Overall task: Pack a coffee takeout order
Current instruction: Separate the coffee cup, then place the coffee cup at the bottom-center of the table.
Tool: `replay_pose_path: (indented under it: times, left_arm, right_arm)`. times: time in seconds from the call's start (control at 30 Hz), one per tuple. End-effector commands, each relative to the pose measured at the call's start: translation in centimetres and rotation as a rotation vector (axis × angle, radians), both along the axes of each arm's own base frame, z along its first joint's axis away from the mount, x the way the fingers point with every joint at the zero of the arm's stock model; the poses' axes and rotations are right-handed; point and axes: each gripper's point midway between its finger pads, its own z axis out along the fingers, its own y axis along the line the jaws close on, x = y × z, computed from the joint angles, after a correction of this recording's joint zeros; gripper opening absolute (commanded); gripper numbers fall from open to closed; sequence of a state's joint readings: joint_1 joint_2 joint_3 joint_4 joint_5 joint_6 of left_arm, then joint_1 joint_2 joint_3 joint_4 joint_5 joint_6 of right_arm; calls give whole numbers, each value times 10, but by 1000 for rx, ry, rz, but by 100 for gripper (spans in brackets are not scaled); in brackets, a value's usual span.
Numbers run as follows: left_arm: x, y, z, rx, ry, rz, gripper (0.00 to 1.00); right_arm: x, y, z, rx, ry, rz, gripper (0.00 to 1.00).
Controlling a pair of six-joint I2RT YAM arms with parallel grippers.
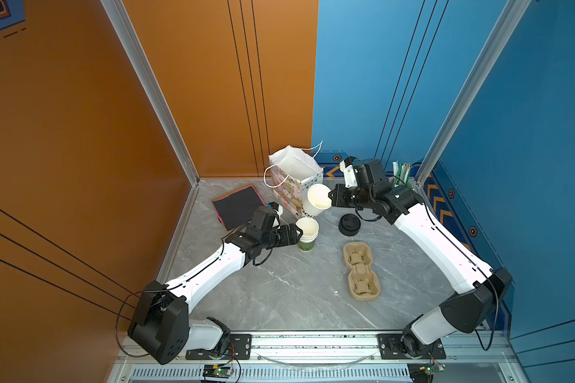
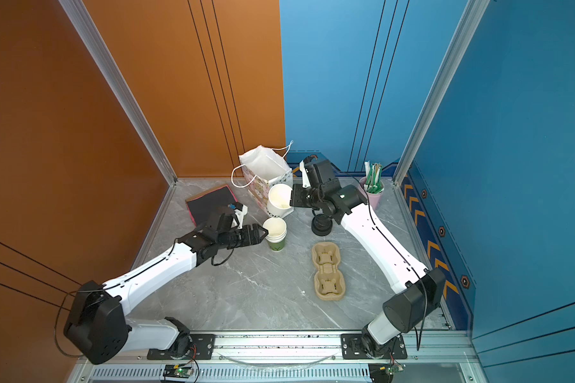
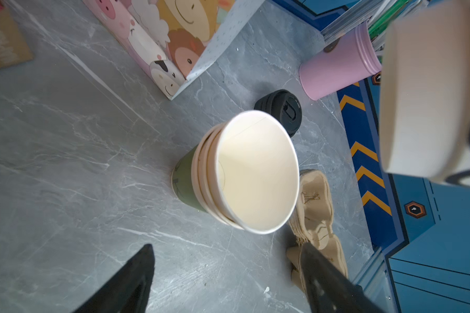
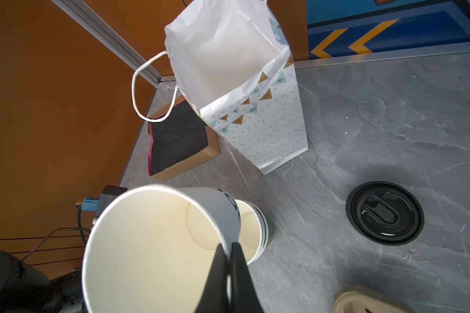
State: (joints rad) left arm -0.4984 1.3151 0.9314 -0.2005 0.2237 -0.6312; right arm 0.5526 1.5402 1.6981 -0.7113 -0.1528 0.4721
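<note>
The right gripper [image 4: 228,245] pinches the rim of the whitish paper cup [image 1: 317,199], held tilted in the air between the bag [image 1: 287,194] and the stack of cups [image 1: 307,233]. The left gripper [image 1: 297,233] stands open just left of that stack, holding nothing. A rim pinch will likely let the cup swing, so level it and set it down upright near the black lid [image 1: 349,224] on the worktop [image 1: 279,298] to the right. The straws [image 2: 374,177] at far right are too small to sort; the bag's bottom is hidden
</note>
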Motion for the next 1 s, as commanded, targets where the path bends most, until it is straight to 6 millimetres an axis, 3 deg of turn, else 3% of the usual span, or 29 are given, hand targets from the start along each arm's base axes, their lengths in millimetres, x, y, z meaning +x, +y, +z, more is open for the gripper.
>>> replay_pose_path:
  times: [0.0,0.1,0.2,0.33,0.53,0.8,0.97]
  left_arm:
    - [-2,33,4,74,-23,56,94]
    - [0,65,16,98,-51,109,99]
    - [2,94,27,98,-77,156,98]
    - [0,114,30,105,-83,172,98]
    - [-10,105,14,62,-20,87,98]
    - [-11,102,10,123,-43,2,98]
    - [-10,98,8,178,-72,-33,98]
  right_arm:
    - [-28,3,1,-84,-14,87,0]
    - [-54,16,-10,-134,0,171,0]
    - [-81,34,-31,-212,11,255,0]
    - [-109,59,-68,-271,34,350,0]
    - [-131,85,-116,-264,81,397,0]
    - [-145,85,-175,-327,122,385,0]
    - [-145,83,-194,-342,130,369,0]
